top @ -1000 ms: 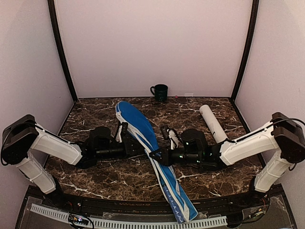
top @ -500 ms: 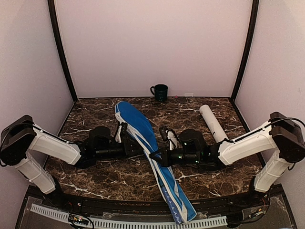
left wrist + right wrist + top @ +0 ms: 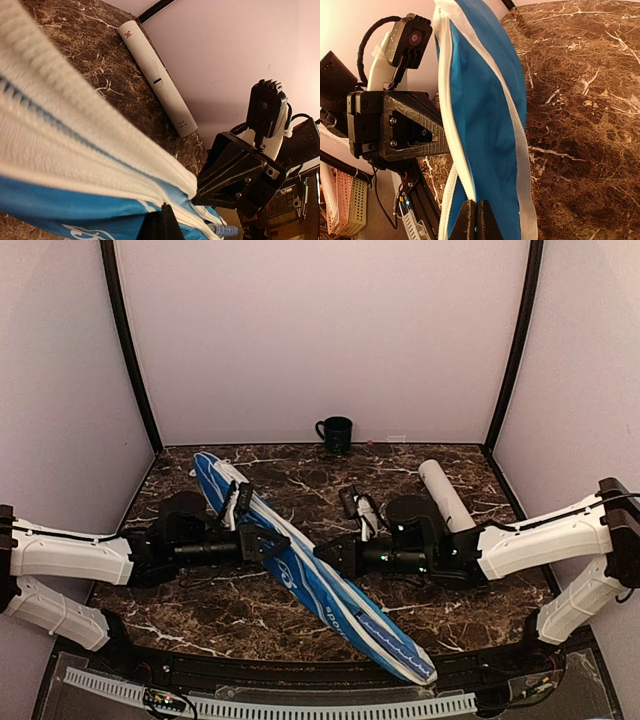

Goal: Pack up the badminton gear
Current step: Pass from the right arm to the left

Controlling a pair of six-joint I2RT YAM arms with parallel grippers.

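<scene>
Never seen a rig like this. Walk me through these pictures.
These are two robot arms bolted to a marble-patterned table. The wide picture looks down from above and behind, with the left arm on the left and the right arm on the right. The other two pictures come from a small camera on each wrist, so each shows the opposite arm's jaws close up. On the table are a long blue racket cover, a white tube and, at the back, a dark mug. Both arms have their jaws pinched shut on the cover near its middle, one from each side.
</scene>
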